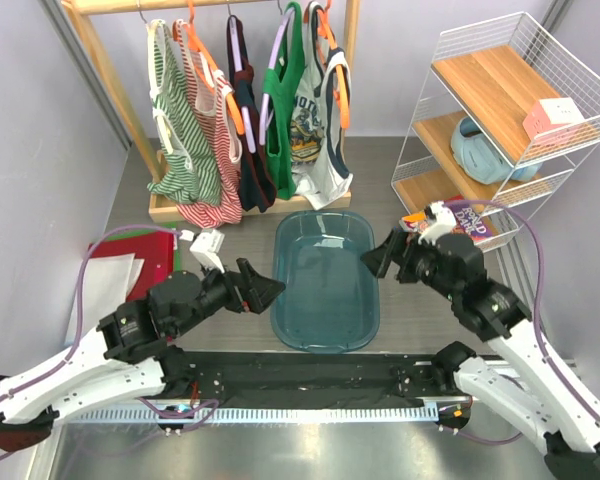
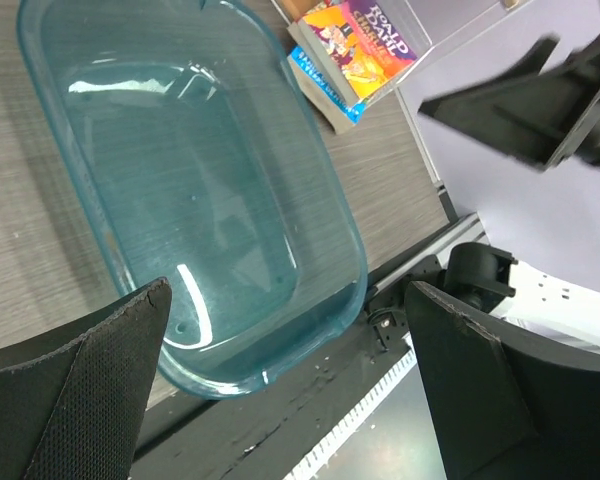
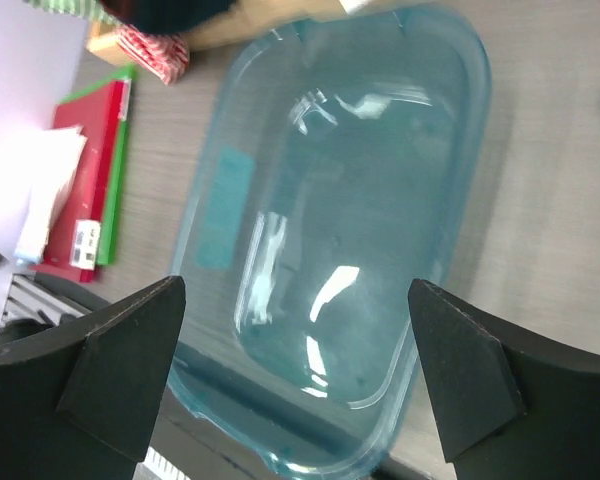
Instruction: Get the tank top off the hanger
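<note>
- The tank top (image 1: 310, 135) hangs on the rack (image 1: 105, 70) at 12 o'clock from the tub (image 1: 277, 280), at the right end of the row of garments and well apart from both arms.
- Its hanger (image 1: 341, 100) is hooked over the top rail, so the shoulders are spread. The straps probably have to slide off the notched ends one at a time.
- The top is white with navy trim at the neck and armholes, with a navy-and-yellow print on the chest. It hangs limp, and the hem reaches down to the rack base.
- A green top (image 1: 283, 100) at its 9 o'clock overlaps its left edge and hides part of the print.
- The left gripper (image 2: 287, 300) sits at 8 o'clock of the tub, pointing across it. Its fingers are spread wide and hold nothing.
- The right gripper (image 3: 295, 290) sits at 2 o'clock of the tub, also spread wide and empty, and looks down into the tub.
- Both arms are held well up on either side of the tub, which is likely where the freed top should drop. The reach to the rack has not begun.
</note>
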Motion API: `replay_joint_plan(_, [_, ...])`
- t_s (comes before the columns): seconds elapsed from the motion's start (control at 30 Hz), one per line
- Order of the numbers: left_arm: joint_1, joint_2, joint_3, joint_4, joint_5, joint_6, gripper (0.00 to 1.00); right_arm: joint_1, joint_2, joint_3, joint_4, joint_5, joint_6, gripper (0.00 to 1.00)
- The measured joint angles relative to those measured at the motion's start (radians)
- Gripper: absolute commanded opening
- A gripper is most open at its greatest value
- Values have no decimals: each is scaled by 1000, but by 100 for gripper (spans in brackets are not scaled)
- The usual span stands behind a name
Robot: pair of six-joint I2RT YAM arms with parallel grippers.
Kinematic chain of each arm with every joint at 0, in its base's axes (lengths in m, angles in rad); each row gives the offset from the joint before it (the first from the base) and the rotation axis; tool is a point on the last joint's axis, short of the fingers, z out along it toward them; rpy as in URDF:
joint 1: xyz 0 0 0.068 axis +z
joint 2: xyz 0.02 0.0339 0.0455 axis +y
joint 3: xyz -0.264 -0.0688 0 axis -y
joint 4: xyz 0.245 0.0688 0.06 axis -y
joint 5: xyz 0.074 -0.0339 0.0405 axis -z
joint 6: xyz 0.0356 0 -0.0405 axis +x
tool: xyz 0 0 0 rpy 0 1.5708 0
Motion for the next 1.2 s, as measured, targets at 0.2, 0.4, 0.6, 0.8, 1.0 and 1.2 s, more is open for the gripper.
replay_joint_plan(0.2, [0, 19, 39, 4, 19, 11, 97, 0, 229, 292, 41, -3, -89, 95])
replay_joint_plan(0.4, [0, -31, 14, 4, 68, -4, 93, 0, 440, 586, 54, 80, -196, 90])
replay_joint_plan(0.6, [0, -91, 2, -9, 114, -31, 93, 0, 595, 827, 48, 163, -325, 78])
replay_joint_plan(0.8, [0, -111, 11, -60, 117, -40, 94, 0, 734, 1016, 50, 141, -391, 67])
replay_joint_plan(1.0, [0, -111, 26, -64, 158, -64, 94, 0, 867, 1188, 39, 110, -423, 62])
replay_joint_plan(1.2, [0, -73, 62, -62, 207, -81, 94, -11, 969, 1294, 34, 90, -428, 60])
